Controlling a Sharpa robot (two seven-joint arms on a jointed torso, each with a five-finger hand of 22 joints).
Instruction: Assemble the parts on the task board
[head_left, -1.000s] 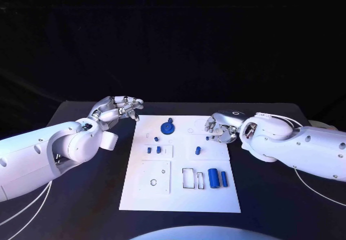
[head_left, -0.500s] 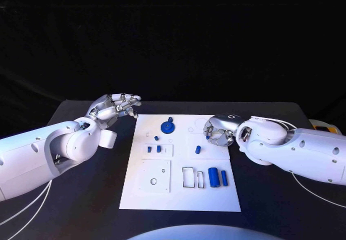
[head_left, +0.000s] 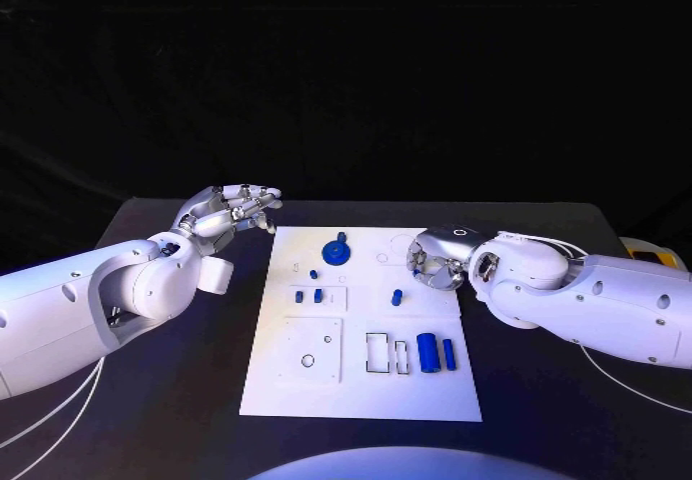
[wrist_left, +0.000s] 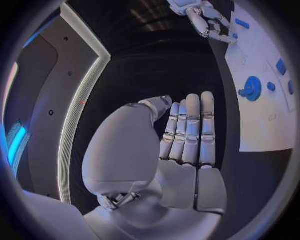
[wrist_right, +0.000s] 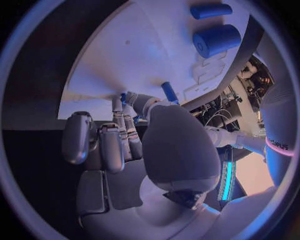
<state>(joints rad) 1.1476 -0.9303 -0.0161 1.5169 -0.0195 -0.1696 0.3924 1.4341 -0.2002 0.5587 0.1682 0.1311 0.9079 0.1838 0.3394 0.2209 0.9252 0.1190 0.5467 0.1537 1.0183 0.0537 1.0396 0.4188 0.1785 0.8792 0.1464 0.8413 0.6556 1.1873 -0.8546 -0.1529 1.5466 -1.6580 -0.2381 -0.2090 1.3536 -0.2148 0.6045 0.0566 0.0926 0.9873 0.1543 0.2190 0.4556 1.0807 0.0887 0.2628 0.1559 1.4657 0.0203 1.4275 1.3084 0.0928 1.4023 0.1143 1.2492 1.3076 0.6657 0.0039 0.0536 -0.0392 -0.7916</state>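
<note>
A: What has changed on the right side?

B: The right hand (head_left: 433, 262) has rolled over and moved slightly left, further in over the task board (head_left: 361, 400). Its fingers are curled, and the right wrist view shows a small blue part (wrist_right: 123, 98) between their tips, not yet gripped, so I judge that the pick-up comes next.

A: And the left hand (head_left: 235, 210)?

B: It holds nothing, fingers partly curled, just beyond the board's far left corner.

A: What sits in the board's recesses?

B: Two short pegs (head_left: 307, 296) stand in the small rectangular panel behind the left square one. The rectangular slots (head_left: 387, 356) near the front look unfilled. The large cylinder (head_left: 427, 352) and the slim cylinder (head_left: 449, 354) lie just right of them. The blue disc (head_left: 335, 256) lies at the far end, and a lone peg (head_left: 397, 296) is mid-board.
</note>
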